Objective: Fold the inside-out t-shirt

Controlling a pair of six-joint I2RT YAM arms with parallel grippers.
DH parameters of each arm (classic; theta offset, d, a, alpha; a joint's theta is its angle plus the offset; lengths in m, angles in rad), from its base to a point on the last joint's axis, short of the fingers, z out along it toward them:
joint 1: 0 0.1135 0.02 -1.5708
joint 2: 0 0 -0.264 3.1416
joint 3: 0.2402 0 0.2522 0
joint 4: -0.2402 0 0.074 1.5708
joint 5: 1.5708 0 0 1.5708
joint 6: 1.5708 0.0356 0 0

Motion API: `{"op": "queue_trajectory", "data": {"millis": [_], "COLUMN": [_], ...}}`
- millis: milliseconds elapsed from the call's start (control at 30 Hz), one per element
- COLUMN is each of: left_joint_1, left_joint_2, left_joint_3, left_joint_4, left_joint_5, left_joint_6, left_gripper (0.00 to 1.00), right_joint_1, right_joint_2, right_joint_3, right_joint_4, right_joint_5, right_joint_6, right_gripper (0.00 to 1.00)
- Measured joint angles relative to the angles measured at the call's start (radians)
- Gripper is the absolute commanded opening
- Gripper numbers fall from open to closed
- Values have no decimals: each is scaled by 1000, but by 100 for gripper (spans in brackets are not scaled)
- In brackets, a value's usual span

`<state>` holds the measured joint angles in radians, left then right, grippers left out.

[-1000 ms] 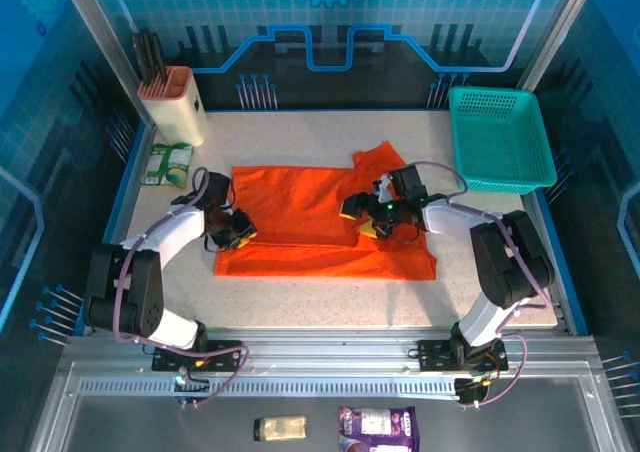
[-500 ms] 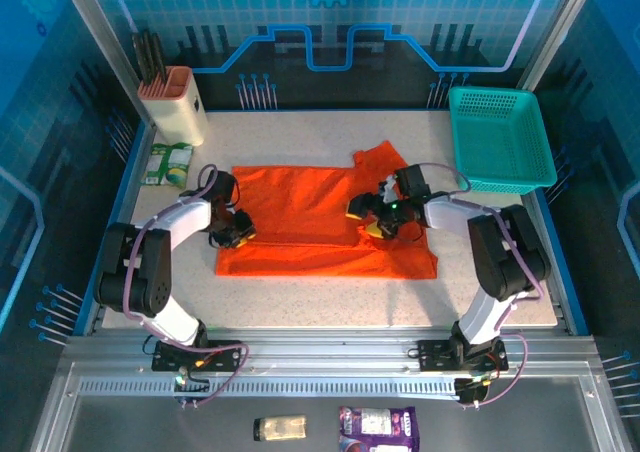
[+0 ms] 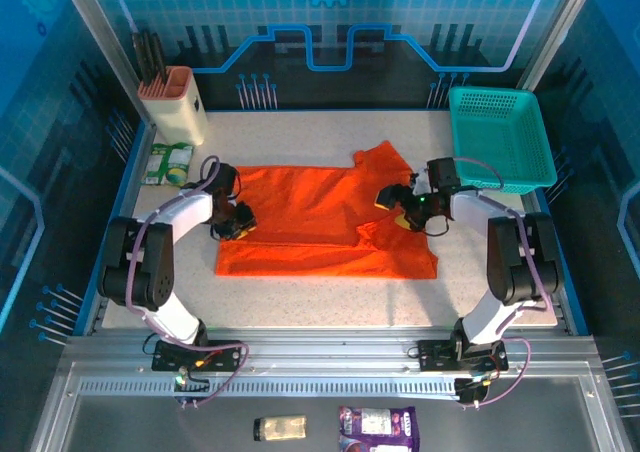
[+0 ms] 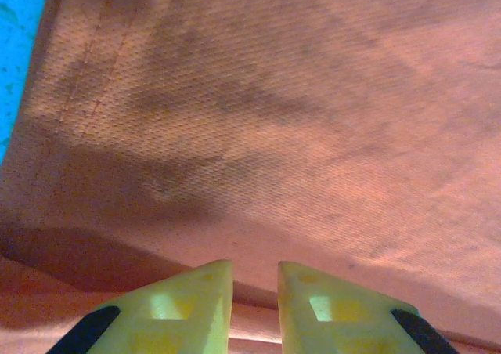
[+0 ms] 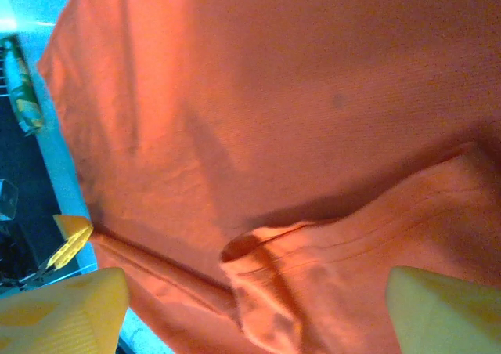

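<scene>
The inside-out t-shirt [image 3: 310,222] lies partly folded on the table, bright orange, with one sleeve poking toward the back. My left gripper [image 3: 235,222] rests at its left edge. In the left wrist view the yellow fingertips [image 4: 211,279] stand close together with a narrow gap, right at the edge of an upper cloth layer [image 4: 274,95]; whether cloth is pinched there does not show. My right gripper [image 3: 397,205] hovers over the shirt's right part, open wide. In the right wrist view its gripper [image 5: 254,311] has a puckered seam fold [image 5: 274,252] lying loose between the jaws.
A teal mesh basket [image 3: 497,137] stands at the back right. A beige holder with dark handles [image 3: 178,102] and a green packet [image 3: 167,162] sit at the back left. Two small packets [image 3: 378,430] lie on the grey surface beyond the front rail.
My right gripper has moved right and a little back across the shirt, staying open. The left gripper has crept slightly toward the back along the left edge.
</scene>
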<state>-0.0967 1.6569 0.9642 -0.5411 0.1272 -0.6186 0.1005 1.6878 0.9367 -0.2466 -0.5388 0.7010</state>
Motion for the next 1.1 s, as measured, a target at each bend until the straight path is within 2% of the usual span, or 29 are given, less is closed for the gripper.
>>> {"op": "queue_trajectory", "data": {"millis": [267,667,867,1100], "left_joint_1": [0,0,0,0], "left_joint_2": [23,-132,-180,-201], "left_joint_3": [-14,-198,-229,-238], "left_joint_4": [-22,-8,-30,-51], "left_joint_5": [-37,-24,-25,-26], "left_joint_6": [-3,-53,-63,-65], "left_gripper": [22,22,22,22], "right_joint_1": [-61,-65,-64,-63], "right_joint_2": [35,-93,-163,-165], "right_joint_3": [-36,-163,-211,-215], "right_joint_4": [-3,-35,-87,-103], "right_joint_5": [41,48,68,67], "right_joint_6": [-13,-30,-33,-48], "right_gripper": [86,86,86,86]}}
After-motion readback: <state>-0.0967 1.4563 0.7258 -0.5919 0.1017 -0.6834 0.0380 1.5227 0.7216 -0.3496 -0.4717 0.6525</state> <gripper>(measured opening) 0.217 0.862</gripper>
